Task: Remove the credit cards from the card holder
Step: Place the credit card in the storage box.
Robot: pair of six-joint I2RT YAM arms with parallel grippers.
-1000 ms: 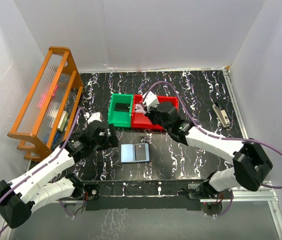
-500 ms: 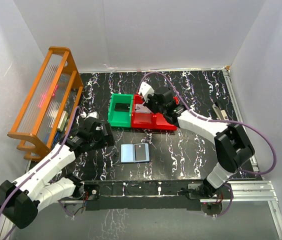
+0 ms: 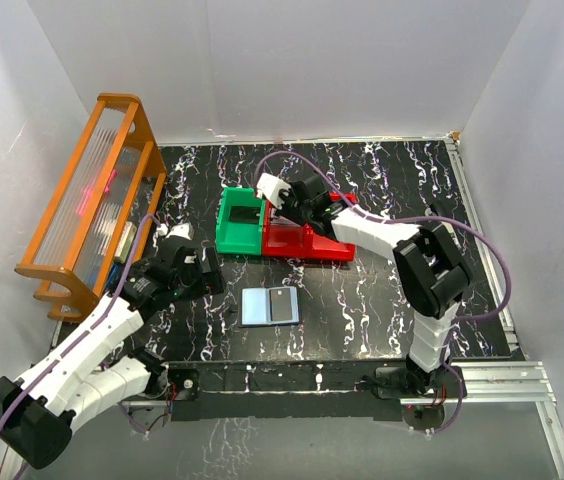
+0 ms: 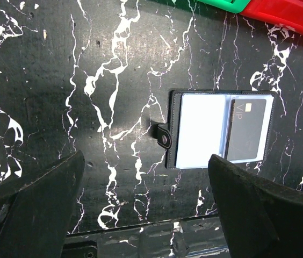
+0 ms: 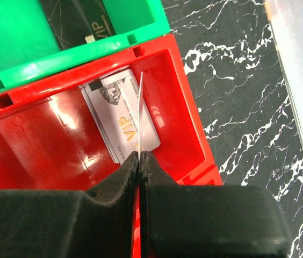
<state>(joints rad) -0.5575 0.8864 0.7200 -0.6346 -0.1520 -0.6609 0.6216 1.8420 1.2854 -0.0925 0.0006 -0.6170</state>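
Card holder [image 4: 202, 129] lies open on bare table w/ room all round, 1 black card [image 4: 246, 129] in its right panel. The left gripper [image 4: 146, 161] hangs near its left edge, jaws wide apart. Farther back, right gripper [image 5: 139, 156] pinches 1 thin card [image 5: 139, 107] edge-on over the red bin [image 5: 44, 129], above a white card [image 5: 116, 118] lying inside.

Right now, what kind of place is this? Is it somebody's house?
Probably not: it looks like a robot test booth. Plain white walls box in a black marbled table, a left arm and right arm are bolted at its near edge, and a red bin and green bin hold cards.
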